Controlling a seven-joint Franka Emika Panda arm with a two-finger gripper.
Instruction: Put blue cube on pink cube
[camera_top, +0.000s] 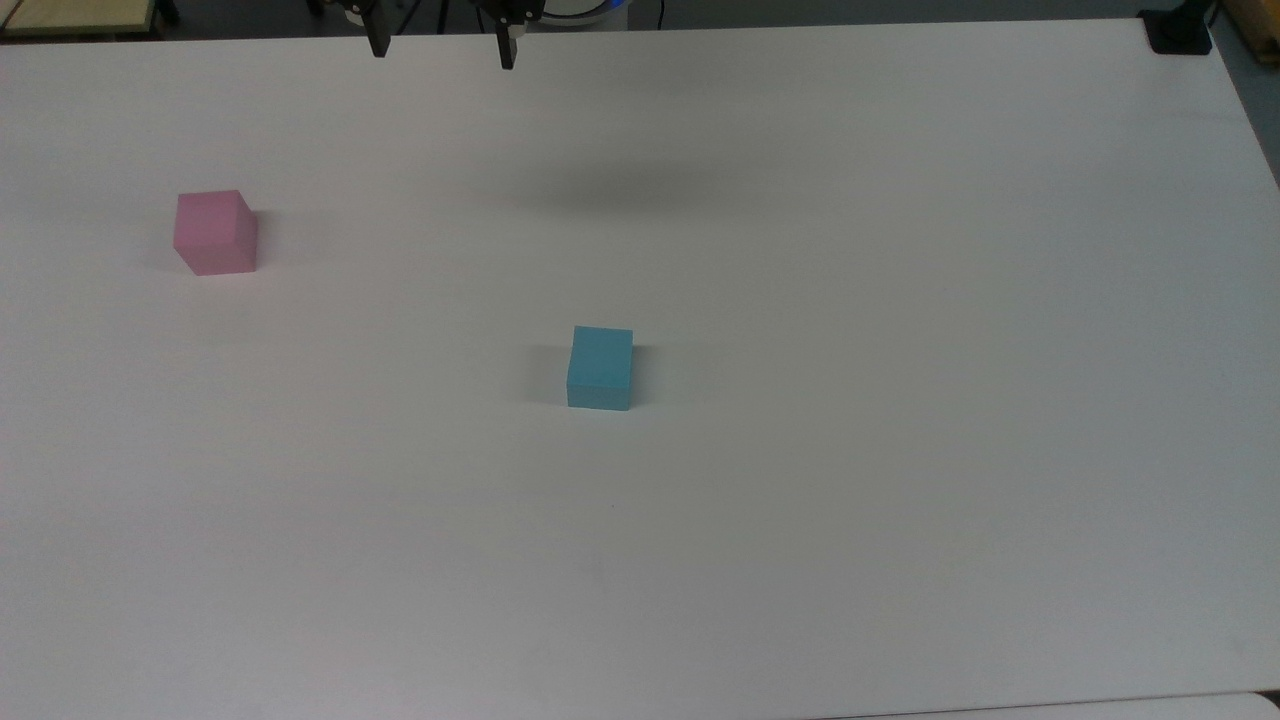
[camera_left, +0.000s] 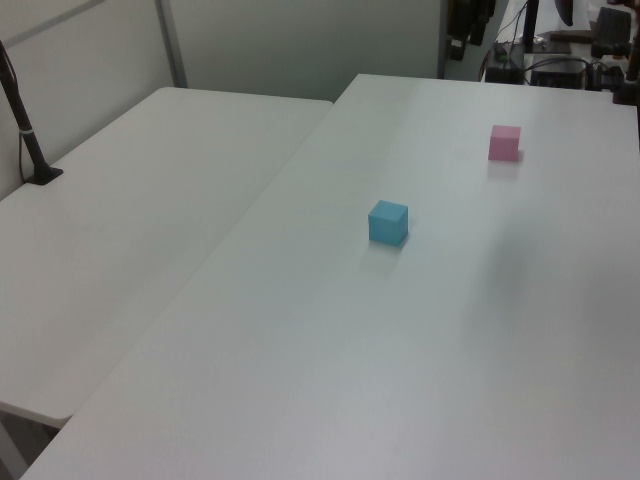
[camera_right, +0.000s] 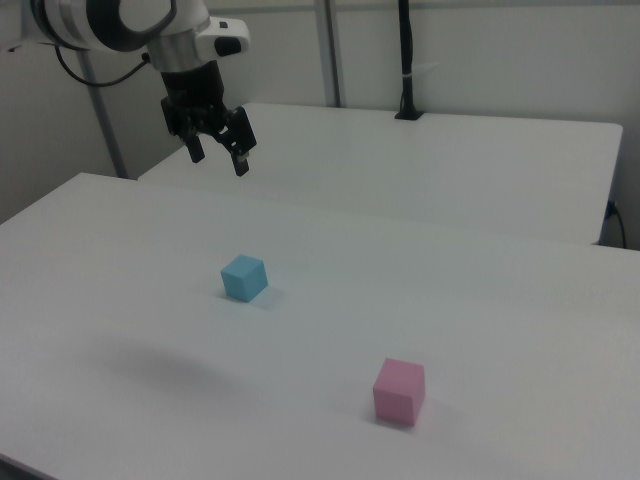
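Blue cube (camera_top: 600, 367) sat mid-bench (camera_top: 900, 450), nothing touching it. Pink cube (camera_top: 214, 232) stood well apart, toward the top view's left. Your tool (camera_right: 218, 152) hung high above the bench, fingers spread, empty.

main white table (camera_top: 900, 400), matte, lit evenly with soft shadows | second white table (camera_left: 130, 230) butted right against it along one edge | plain pale wall (camera_right: 500, 50) behind with a metal post (camera_left: 172, 45) | black pole (camera_right: 405, 60) clamped at the second table's far edge | cluttered desk with cables (camera_left: 560, 65) past the main table
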